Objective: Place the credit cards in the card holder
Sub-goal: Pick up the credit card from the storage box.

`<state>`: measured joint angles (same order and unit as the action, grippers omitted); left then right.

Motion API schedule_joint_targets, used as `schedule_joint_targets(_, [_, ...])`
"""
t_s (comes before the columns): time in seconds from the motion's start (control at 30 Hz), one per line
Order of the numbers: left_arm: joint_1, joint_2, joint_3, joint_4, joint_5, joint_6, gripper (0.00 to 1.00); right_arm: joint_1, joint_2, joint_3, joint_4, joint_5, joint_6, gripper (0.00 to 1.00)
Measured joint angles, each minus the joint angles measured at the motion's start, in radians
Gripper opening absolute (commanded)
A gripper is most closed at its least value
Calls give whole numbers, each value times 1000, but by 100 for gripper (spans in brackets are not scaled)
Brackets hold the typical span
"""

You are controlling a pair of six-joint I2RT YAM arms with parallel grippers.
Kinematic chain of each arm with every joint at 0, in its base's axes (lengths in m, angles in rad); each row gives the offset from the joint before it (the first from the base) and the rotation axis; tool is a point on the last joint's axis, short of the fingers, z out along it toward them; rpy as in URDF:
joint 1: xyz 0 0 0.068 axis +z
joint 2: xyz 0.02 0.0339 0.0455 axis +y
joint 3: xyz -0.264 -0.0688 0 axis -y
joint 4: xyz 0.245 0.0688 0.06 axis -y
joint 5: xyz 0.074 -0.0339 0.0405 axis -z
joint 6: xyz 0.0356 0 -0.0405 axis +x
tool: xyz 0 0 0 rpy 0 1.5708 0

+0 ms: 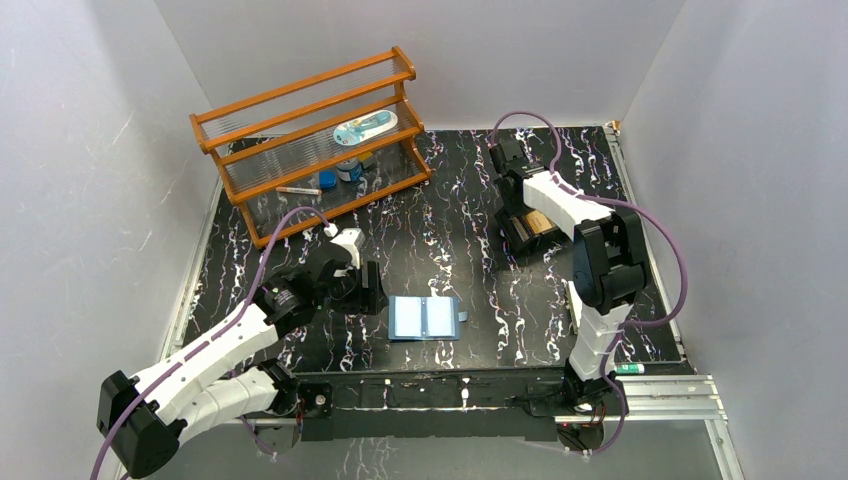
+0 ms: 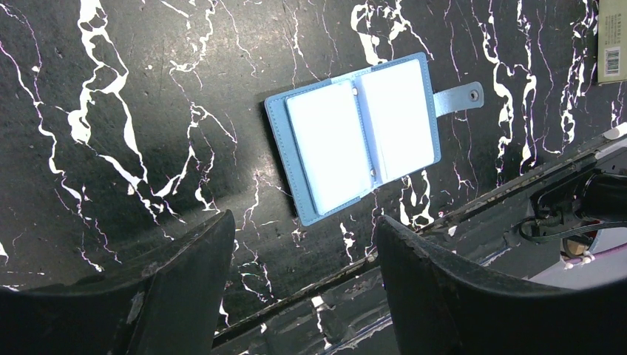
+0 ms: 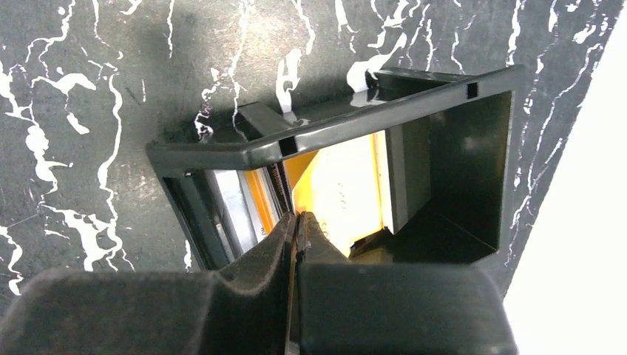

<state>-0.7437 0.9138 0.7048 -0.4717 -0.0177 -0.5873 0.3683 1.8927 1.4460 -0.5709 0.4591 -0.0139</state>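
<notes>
The card holder (image 1: 427, 318) lies open and flat on the black marbled table, light blue inside, snap tab to the right; the left wrist view shows the card holder (image 2: 355, 137) just ahead of my left gripper (image 2: 303, 222). My left gripper (image 1: 365, 290) hovers open and empty to the holder's left. The credit cards (image 3: 336, 188) stand on edge in a black tray (image 3: 333, 126), one yellow-gold and an orange one (image 3: 260, 196) beside it. My right gripper (image 3: 297, 218) reaches into that tray (image 1: 515, 235), its jaws pressed together on the thin edge of one card.
A wooden rack (image 1: 310, 140) with small items stands at the back left. A green-capped marker (image 1: 630, 368) lies by the right arm's base. A boxed item (image 2: 612, 41) shows at the left wrist view's top right. The table's metal front rail (image 1: 660, 395) runs along the near edge.
</notes>
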Motion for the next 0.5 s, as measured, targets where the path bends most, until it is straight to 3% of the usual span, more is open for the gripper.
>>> schedule_joint_targets(0.5, [0, 6, -3, 0, 3, -7, 69, 3, -89, 79, -143, 89, 35, 0])
